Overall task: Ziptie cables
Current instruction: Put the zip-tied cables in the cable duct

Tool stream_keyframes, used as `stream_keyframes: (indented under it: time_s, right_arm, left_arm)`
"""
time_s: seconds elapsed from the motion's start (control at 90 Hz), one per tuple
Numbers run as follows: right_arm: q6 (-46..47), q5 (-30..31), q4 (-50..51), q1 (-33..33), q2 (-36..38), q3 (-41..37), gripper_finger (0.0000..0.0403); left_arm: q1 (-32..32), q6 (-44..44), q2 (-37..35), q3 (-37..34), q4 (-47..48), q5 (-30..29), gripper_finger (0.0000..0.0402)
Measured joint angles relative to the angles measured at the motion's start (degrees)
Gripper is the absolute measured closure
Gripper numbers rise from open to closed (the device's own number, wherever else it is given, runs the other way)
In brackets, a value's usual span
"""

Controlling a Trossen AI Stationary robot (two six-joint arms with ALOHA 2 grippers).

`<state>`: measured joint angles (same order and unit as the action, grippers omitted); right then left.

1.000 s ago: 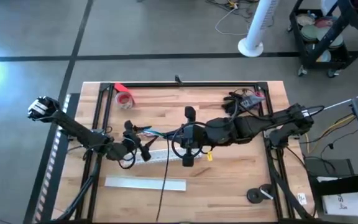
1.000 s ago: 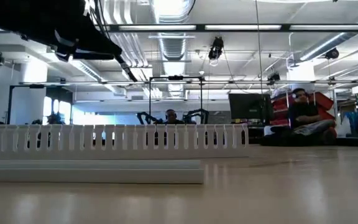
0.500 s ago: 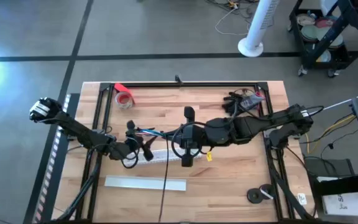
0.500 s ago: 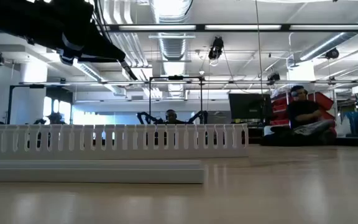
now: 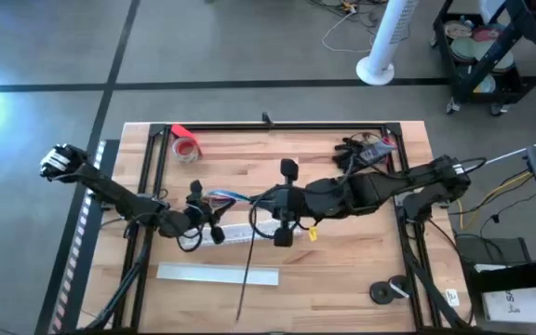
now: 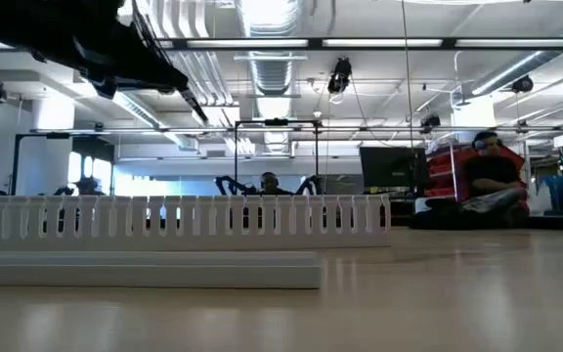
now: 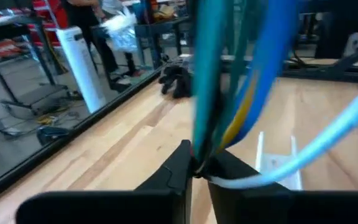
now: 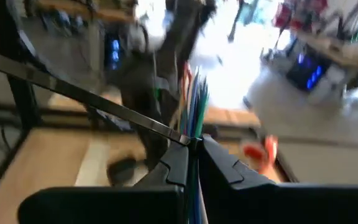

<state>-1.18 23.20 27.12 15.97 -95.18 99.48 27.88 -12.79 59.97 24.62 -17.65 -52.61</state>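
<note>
Wooden table (image 5: 342,251) bearing white strip (image 5: 218,274); cables (image 5: 229,197) stretching mid-table between left gripper (image 5: 203,210) and right gripper (image 5: 282,207), both pinching the bundle.

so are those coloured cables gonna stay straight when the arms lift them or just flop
Probably flop. The cables are thin, and in the left wrist view they bend and fan out past the left gripper, which pinches them. Between it and the right gripper, also shut on them, the span likely sags unless pulled taut. They look light.
</note>
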Motion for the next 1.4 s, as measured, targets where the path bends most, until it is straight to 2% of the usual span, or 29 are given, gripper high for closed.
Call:
stream_keyframes:
  time_s: [0.178,0.3,0.5,0.667,0.878,1.011,1.267,1.4]
  right_arm:
    - [8.5,1.3,15.9,-0.1,0.0,0.0,0.0399]
    - [14.0,1.4,23.0,-0.1,-0.1,-1.0,0.0399]
    - [18.5,1.3,20.4,-0.1,-0.1,-7.6,0.0399]
    - [20.7,0.1,11.8,-0.1,-0.2,-15.8,0.0399]
    - [20.2,-3.1,-4.8,-0.3,-1.0,-27.6,0.0399]
    - [16.7,-5.5,-12.8,-0.6,-4.2,-31.9,0.0399]
    - [10.5,-5.9,-14.3,-1.1,-10.9,-31.9,0.0399]
    - [9.5,-8.4,-14.5,-1.9,-13.2,-30.9,0.0399]
  left_arm:
    - [1.7,-8.9,-7.7,3.3,20.0,3.6,0.0391]
    - [1.7,-18.5,-9.5,9.6,39.8,13.0,0.0392]
    - [1.6,-30.4,-6.4,18.4,62.1,30.2,0.0379]
    - [1.6,-37.2,-2.2,23.1,74.9,38.5,0.0380]
    - [1.7,-37.9,2.5,24.7,76.7,43.9,0.0380]
    - [1.6,-38.0,5.3,23.4,77.1,46.9,0.0380]
    - [1.6,-38.3,10.2,22.3,77.4,49.6,0.0380]
    - [1.6,-37.9,12.0,21.4,77.3,51.0,0.0380]
